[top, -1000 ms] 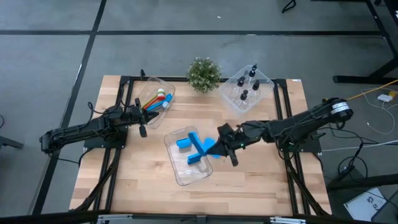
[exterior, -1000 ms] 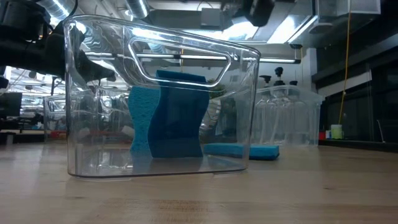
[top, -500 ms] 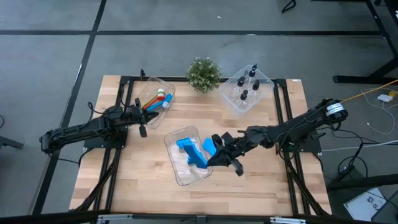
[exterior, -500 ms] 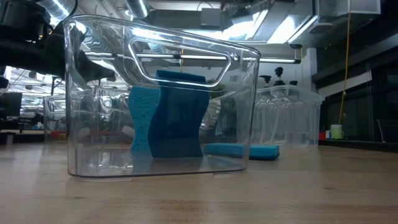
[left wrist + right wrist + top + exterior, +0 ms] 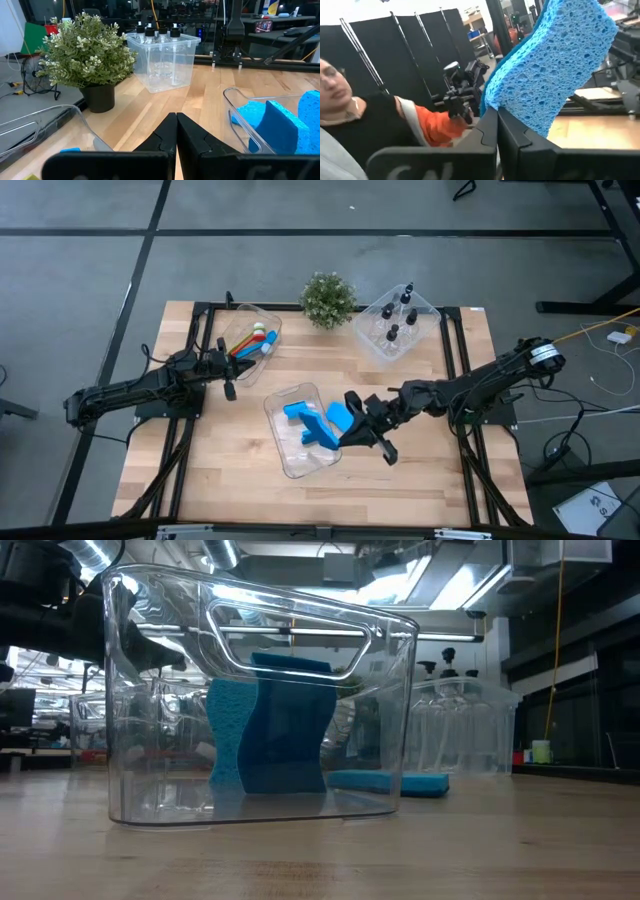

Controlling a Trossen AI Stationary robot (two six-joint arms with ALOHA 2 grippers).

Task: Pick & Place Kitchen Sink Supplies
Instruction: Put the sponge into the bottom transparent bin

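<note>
The right gripper (image 5: 352, 423) hangs at the right rim of the clear centre bin (image 5: 290, 462), its fingers clamped on a bright blue sponge piece (image 5: 341, 416) that sticks up past the fingertips in the right wrist view (image 5: 555, 75) (its porous face fills much of that picture). Inside the centre bin two more blue sponges (image 5: 308, 422) stand on edge, leaning against each other, and in the low view another flat sponge (image 5: 390, 781) lies on the wooden table (image 5: 420, 480) just behind the bin. The left gripper (image 5: 228, 373) waits with its fingers pressed together and empty, just beside the brush bin (image 5: 262, 315) at the table's back left, where the long-handled brushes (image 5: 250, 342) lie in a bundle. The black-capped bottles (image 5: 397, 315) stand upright in the bottle bin (image 5: 372, 340) at the back right, with the small potted plant (image 5: 327, 297) between the two back bins. In the right wrist view a person (image 5: 365, 125) in a dark top sits beyond the table.
</note>
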